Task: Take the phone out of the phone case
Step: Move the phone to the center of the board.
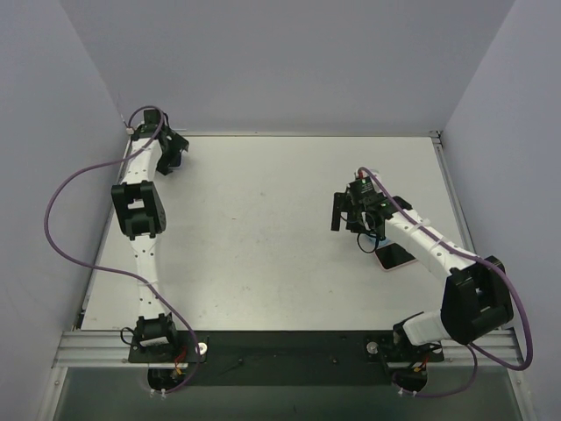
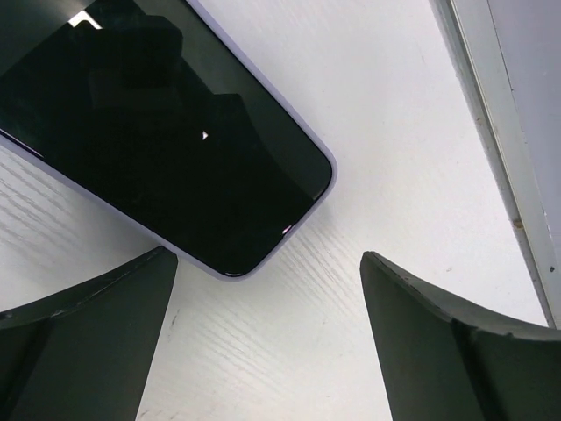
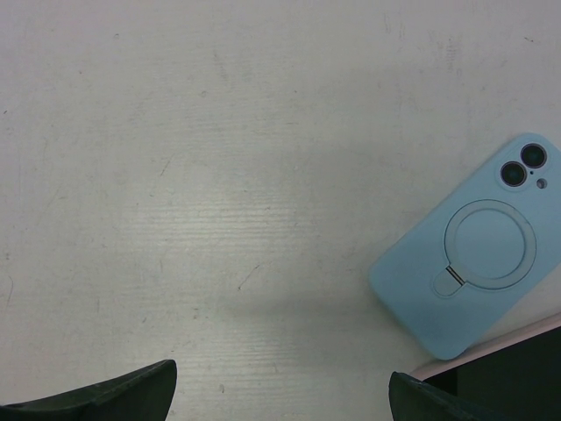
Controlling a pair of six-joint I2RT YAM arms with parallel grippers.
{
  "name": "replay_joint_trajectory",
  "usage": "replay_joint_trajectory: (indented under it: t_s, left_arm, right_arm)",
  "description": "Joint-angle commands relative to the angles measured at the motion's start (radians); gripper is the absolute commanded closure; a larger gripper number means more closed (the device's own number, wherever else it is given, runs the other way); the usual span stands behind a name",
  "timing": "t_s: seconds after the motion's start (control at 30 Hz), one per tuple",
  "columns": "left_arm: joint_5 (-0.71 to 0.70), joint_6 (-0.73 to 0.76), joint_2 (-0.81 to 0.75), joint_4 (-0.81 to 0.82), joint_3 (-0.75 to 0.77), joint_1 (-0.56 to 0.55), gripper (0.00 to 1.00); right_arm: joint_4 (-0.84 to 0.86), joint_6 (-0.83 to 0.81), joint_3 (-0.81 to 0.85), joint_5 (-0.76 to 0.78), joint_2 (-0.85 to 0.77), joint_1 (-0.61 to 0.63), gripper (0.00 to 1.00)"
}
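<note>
Two robot arms reach across a white table [image 3: 219, 175]. At middle right, the right gripper [image 3: 282, 373] hovers above bare tabletop, jaws spread wide and empty. Just beside it lies a light blue phone case [image 3: 412, 281], back up, its ring stand [image 3: 484, 244] folded flat. Dark camera lenses [image 3: 523, 164] fill its cutout, so the phone appears to be inside. A pink-edged phone [image 3: 504, 373] lies against the case's near corner. In the far left corner, the left gripper [image 2: 267, 263], also wide and empty, hangs over the end of a lavender-edged phone [image 2: 158, 132], screen up. Nothing is gripped, and the removal looks wholly undone.
</note>
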Motion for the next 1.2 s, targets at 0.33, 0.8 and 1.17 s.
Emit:
replay_joint_trajectory:
  t_s: [0.33, 0.8, 1.17]
  left_arm:
    - [-0.044, 0.029, -0.059, 0.121, 0.106, -0.012, 0.02]
    - [-0.185, 0.091, 0.151, 0.399, 0.184, 0.050, 0.03]
    - [-0.184, 0.119, 0.098, 0.333, 0.064, 0.074, 0.04]
  right_arm:
    - [0.002, -0.021, 0.041, -0.050, 0.050, 0.008, 0.00]
    - [0.011, 0.019, 0.031, -0.093, 0.075, 0.014, 0.00]
    - [0.011, 0.030, 0.057, -0.108, 0.109, 0.020, 0.01]
